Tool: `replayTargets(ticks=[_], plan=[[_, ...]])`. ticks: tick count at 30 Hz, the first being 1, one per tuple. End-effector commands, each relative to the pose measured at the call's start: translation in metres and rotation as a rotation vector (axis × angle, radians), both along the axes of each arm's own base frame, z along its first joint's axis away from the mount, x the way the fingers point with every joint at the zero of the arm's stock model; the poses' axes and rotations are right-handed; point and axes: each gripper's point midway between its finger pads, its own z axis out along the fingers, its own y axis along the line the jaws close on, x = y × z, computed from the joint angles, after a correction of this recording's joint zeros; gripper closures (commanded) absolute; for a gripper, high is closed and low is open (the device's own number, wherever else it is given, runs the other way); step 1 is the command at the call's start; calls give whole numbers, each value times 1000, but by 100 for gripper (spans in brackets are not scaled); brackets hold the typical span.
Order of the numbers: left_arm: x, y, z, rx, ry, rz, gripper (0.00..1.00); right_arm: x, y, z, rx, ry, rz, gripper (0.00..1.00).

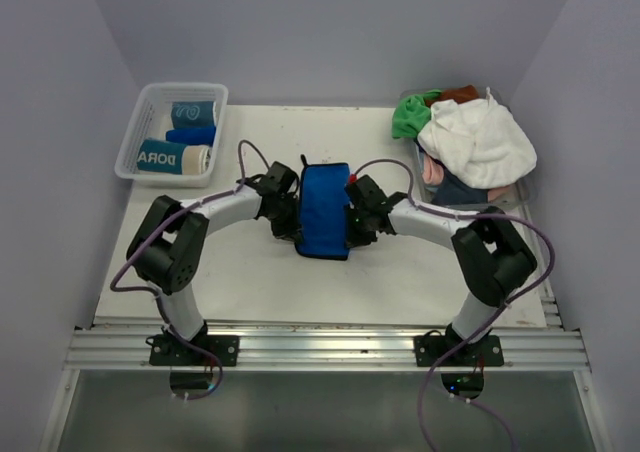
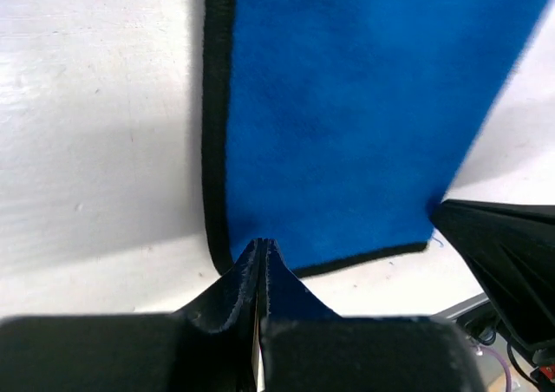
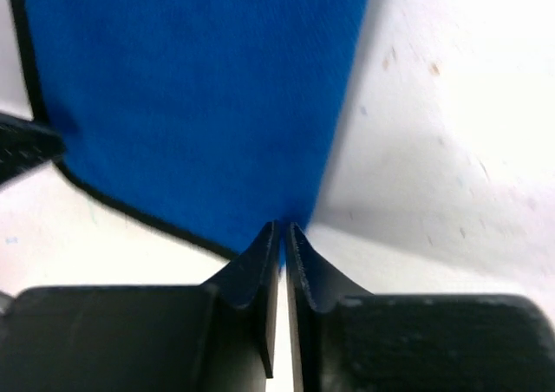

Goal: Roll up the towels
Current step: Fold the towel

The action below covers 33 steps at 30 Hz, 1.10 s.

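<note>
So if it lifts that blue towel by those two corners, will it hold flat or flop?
Probably flops: the blue towel is thin cloth lying flat, so its middle should sag. Once pinched by the left fingers and right fingers, its fuzzy nap seems unlikely to slip.

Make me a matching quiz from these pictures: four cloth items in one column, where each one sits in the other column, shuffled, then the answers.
Things:
1. royal blue towel
2. white towel
3. green towel
4. rolled lettered towel

Places:
A. inside the clear basket, far left
B. far right corner, the largest cloth there
C. mid-table, between the left gripper and right gripper
D. far right corner, just left of the white one

Pairs: 1-C, 2-B, 3-D, 4-A
</note>
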Motion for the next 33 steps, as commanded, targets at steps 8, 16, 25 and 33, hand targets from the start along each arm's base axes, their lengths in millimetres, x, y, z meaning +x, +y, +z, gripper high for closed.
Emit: replayTargets(ticks=[8,16,25,33], plan=[[-17,17,39,-18,-131,55,45,-33,-11,33,111,-42,-25,61],[-24,12,13,-51,-89,95,49,-38,5,14,197,26,-59,51],[-28,13,-11,-21,-38,108,67,-32,10,-1,189,39,-73,59],[-29,9,-18,-37,-18,117,75,-31,7,-5,174,39,-81,77]])
